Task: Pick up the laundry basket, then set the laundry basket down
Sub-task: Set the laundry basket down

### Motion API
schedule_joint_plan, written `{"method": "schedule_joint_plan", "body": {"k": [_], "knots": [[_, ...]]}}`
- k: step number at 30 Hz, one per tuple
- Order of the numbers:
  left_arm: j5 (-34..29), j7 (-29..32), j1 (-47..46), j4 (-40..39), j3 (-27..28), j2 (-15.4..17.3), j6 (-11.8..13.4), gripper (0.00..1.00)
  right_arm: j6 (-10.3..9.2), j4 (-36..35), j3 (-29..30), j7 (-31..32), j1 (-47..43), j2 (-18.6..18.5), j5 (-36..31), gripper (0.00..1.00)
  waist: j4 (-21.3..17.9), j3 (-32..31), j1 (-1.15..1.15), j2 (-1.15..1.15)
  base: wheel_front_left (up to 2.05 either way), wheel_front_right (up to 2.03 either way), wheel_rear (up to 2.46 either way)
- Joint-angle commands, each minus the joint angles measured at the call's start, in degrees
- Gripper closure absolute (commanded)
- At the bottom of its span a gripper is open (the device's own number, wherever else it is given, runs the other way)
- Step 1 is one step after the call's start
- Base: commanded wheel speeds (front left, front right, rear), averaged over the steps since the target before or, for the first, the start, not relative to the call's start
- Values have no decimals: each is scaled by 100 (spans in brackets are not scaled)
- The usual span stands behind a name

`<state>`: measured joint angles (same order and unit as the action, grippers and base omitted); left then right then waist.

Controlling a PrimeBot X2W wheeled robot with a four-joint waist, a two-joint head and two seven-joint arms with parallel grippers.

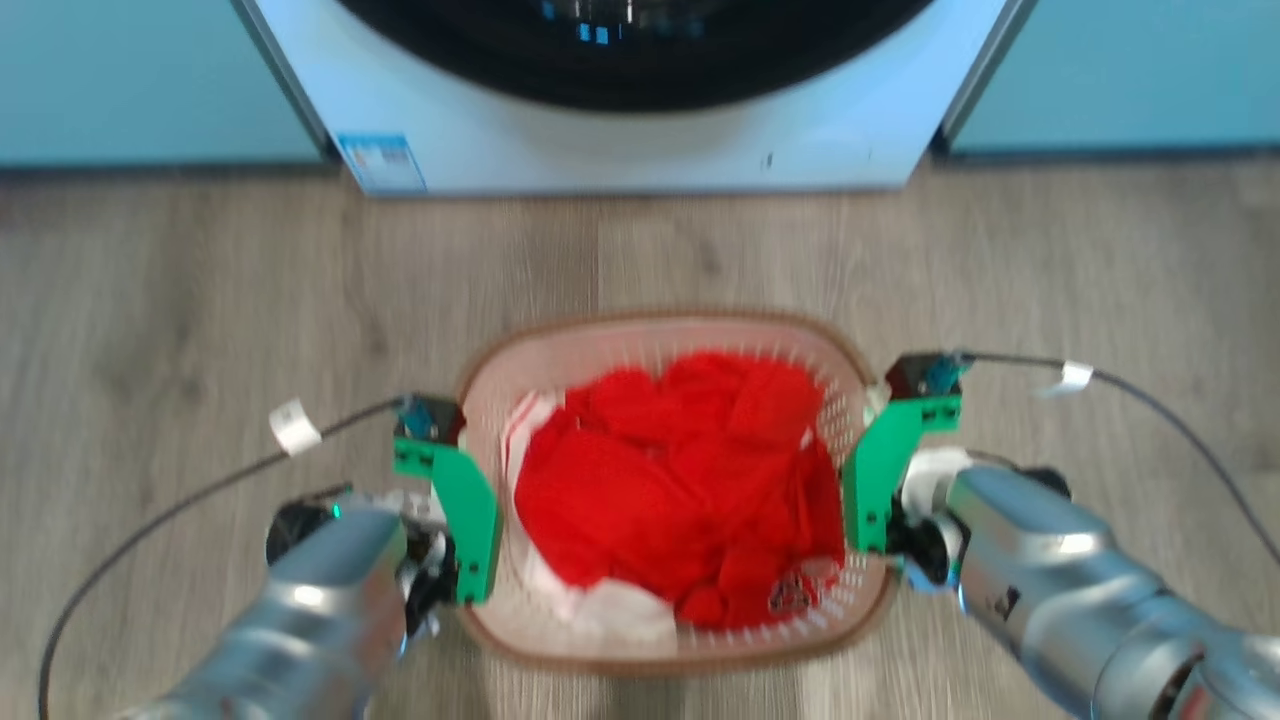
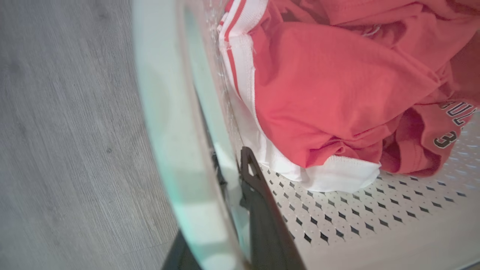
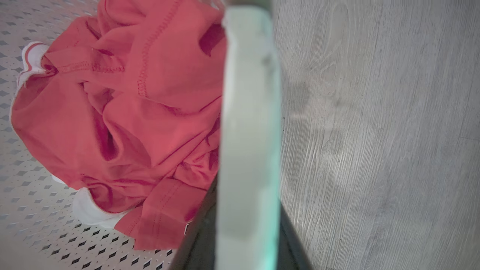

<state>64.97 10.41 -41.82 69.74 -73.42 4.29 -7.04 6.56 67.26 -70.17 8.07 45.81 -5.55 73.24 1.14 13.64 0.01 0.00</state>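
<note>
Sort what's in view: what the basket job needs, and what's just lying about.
Job: laundry basket; left gripper and right gripper, jaws clamping its rim.
Lying about: red and white clothes inside it; washing machine; wood floor.

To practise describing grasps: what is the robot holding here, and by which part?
The laundry basket. The left pincer clamps its left side edge and the right pincer its right side edge, each with one finger inside and one outside.
</note>
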Motion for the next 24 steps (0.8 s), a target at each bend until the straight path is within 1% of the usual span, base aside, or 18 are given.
{"method": "schedule_joint_plan", "body": {"k": [1, 7, 15, 20, 24], "knots": [[-132, -73, -276, -31, 14, -23, -45, 100, 92, -135, -27, -162, 195, 72, -116, 100, 0, 648, -1, 0, 0, 0, 0], [-244, -428, -765, 105, 17, -98, -28, 100, 92, -57, -17, -504, 592, 70, -193, 100, -16, 1476, -1, 0, 0, 0, 0], [-300, -709, -1253, 191, 55, -136, 45, 100, 92, 137, 25, -957, 959, 90, -248, 100, 5, 2432, -1, 0, 0, 0, 0], [-373, -780, -1451, 131, 47, -139, 32, 100, 92, 258, 15, -1186, 1104, 87, -304, 100, 31, 2881, -1, 0, 0, 0, 0], [-399, -878, -1567, 100, 43, -140, 75, 100, 92, 351, -13, -1321, 1241, 68, -381, 100, 69, 3159, -1, 0, 0, 0, 0]]}}
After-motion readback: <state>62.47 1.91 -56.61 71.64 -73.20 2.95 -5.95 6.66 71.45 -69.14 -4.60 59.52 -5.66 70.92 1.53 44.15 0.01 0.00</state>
